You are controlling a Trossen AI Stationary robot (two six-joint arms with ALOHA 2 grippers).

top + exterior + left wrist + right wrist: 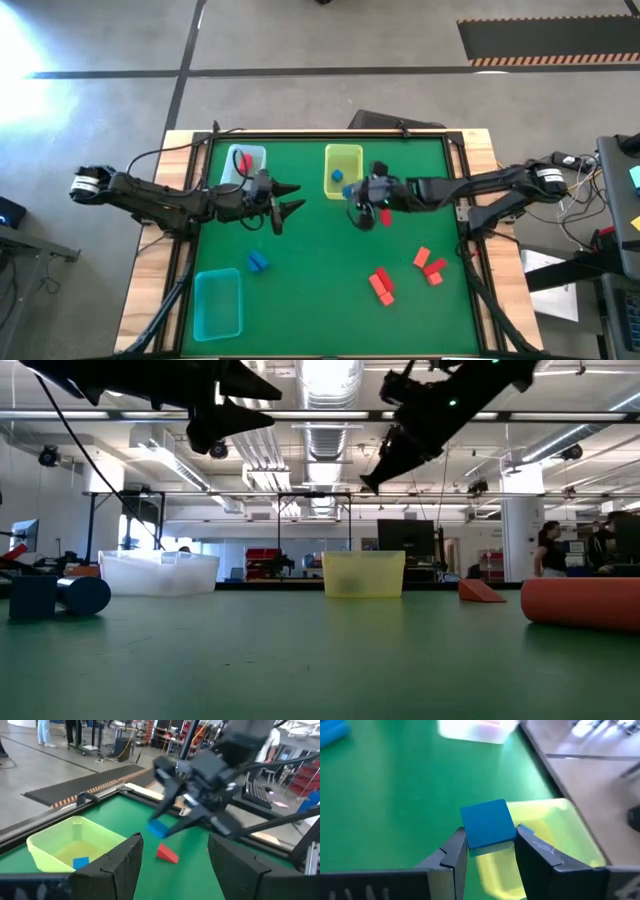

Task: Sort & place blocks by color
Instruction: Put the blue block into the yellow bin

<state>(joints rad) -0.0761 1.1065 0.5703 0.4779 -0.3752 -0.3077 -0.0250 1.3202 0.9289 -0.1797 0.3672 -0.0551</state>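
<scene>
My right gripper (352,194) is shut on a blue block (488,824) and hangs above the near edge of the yellow-green tray (343,168), which holds another blue block (337,175). My left gripper (292,198) is open and empty, raised over the table between the pale blue tray (245,162) and the yellow-green tray; its fingers (125,865) face my right gripper. A red block (245,162) lies in the pale blue tray. Blue blocks (258,262) lie at the near left. Several red and orange-red blocks (381,284) lie at the near right, and a red wedge (167,854) lies below my right gripper. My right gripper pinches the blue block by two opposite sides (470,837) between its two fingertips. The fingers come from the table's right, slanting down. The block is lifted clear of the table, over the rim of the yellow-green tray (545,845), its broad face showing in the wrist view.
A teal tray (217,303) stands at the near left corner. Black rails (470,150) edge the green mat. The two grippers are close to each other at mid-table. Bare green mat (320,270) lies at the near centre.
</scene>
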